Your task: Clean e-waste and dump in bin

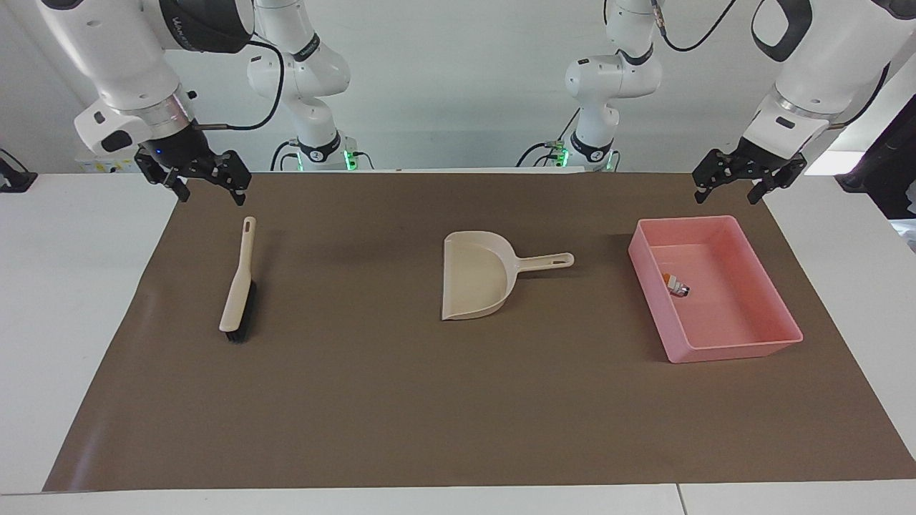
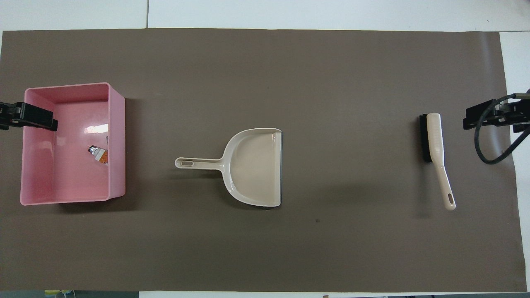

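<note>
Brown table mat [image 1: 458, 400], rectangular, covering most of the white table [image 1: 71, 322]. Item one: pink plastic bin [image 1: 776, 342], shallow, upright walls, lying toward the left arm's end of the mat, at 3 o'clock from mat centre in the facing view. Item two: e-waste [image 1: 675, 285], a small white-and-orange piece with a dark tip, resting on the bin floor just beside the wall that faces the dustpan; a second piece cannot be told apart from it. Item three: beige dustpan [image 1: 476, 275], flat on the mat at its centre, handle pointing to 3 o'clock in the facing view, toward the bin, well apart from it. Item four: hand brush [image 1: 239, 282], beige handle, black bristles, lying toward the right arm's end, at 9 o'clock from the dustpan, handle end pointing to 12 o'clock, toward the robots. Left gripper [image 1: 728, 189]: raised over the mat edge at 12 o'clock from the bin, fingers spread wide, holding nothing. Right gripper [image 1: 210, 189]: raised over the mat corner at 11 o'clock from the brush handle, fingers spread wide, holding nothing.
</note>
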Motion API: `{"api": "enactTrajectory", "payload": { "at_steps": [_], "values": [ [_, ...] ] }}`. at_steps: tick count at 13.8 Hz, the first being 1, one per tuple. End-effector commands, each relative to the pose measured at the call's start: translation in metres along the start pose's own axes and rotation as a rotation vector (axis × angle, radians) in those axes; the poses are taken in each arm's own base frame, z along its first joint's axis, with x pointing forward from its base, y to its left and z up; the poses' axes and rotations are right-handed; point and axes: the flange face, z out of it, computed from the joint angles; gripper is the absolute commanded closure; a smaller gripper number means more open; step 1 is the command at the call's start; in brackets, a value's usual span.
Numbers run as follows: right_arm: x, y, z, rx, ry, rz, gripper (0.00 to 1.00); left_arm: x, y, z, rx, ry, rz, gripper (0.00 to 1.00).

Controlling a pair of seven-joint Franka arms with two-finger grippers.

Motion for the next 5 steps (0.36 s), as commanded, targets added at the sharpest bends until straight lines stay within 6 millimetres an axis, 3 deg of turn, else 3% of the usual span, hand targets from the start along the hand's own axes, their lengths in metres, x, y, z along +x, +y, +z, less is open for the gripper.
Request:
{"api": "enactTrajectory", "payload": {
  "at_steps": [1, 5],
  "values": [
    [-0.0058, 0.0030, -0.0004, 0.005, 0.001, 0.009, 0.00, -0.0037, 0.0029, 0.0013, 0.014, 0.011, -0.006, 0.00],
    [-0.0058, 0.0030, -0.0004, 0.005, 0.001, 0.009, 0.00, -0.0053, -0.0020, 0.0018, 0.013, 0.004, -0.016, 0.00]
  ]
}}
